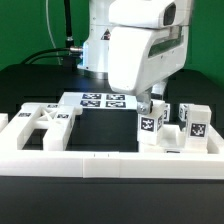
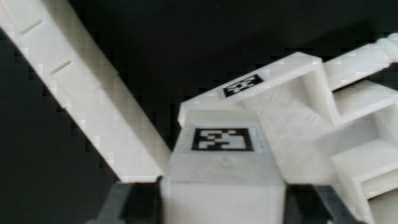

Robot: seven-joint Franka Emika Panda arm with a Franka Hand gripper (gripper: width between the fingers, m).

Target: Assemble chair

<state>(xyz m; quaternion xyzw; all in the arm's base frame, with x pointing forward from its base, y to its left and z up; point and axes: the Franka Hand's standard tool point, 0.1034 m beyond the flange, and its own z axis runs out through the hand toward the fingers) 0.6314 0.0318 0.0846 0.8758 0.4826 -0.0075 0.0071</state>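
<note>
Your black table (image 1: 105, 135) carries a tagged chair block (image 1: 149, 124) standing between the jaws of the gripper (image 1: 150, 103). A second chair block (image 1: 195, 120) stands just beside them, the marker board (image 1: 103, 100) lies near them, a chair frame (image 1: 40, 120) lies well apart, and the long white rail (image 1: 100, 160) runs close past them.

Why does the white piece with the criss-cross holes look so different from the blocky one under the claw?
The criss-cross piece lies flat; the blocky piece stands upright. The criss-cross piece has open gaps; the blocky piece looks solid. The criss-cross piece sits away from the claw, on the exterior view's left; the blocky piece is gripped in it. Both are white.
</note>
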